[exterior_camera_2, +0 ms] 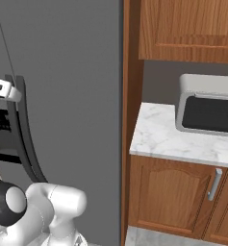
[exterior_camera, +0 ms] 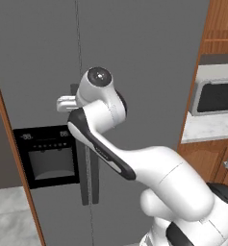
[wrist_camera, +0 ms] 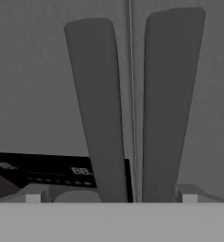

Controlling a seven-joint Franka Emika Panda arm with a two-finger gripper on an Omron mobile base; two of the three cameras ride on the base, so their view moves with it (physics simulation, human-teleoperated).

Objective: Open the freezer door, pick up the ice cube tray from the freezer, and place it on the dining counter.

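Facing the robot, the freezer door (exterior_camera: 38, 72) stands shut, flush with the plain grey door (exterior_camera: 144, 62) to its right; a thin vertical seam runs between them. Its black dispenser panel (exterior_camera: 50, 156) sits low on the door, at the left in the left base view. Two long dark curved handles flank the seam: the freezer handle (wrist_camera: 97, 108) on the left, the other door's handle (wrist_camera: 168, 99) on the right, as the hand view shows them rising side by side.

Pincer (exterior_camera: 67, 103) held level at handle height, just in front of the freezer handle, above the dispenser. Jaws wide, nothing between them; in the hand view the two fingertips (wrist_camera: 33, 194) sit far apart at the bottom edge, bracketing both handles. Contact with the handle: cannot tell.

Right of the fridge, a wooden upright (exterior_camera_2: 126, 120), then a small marble table (exterior_camera_2: 168, 139) carrying a microwave (exterior_camera_2: 209, 108), over brown cabinet doors (exterior_camera_2: 173, 197). More wooden cabinets (exterior_camera_2: 187, 29) hang above.
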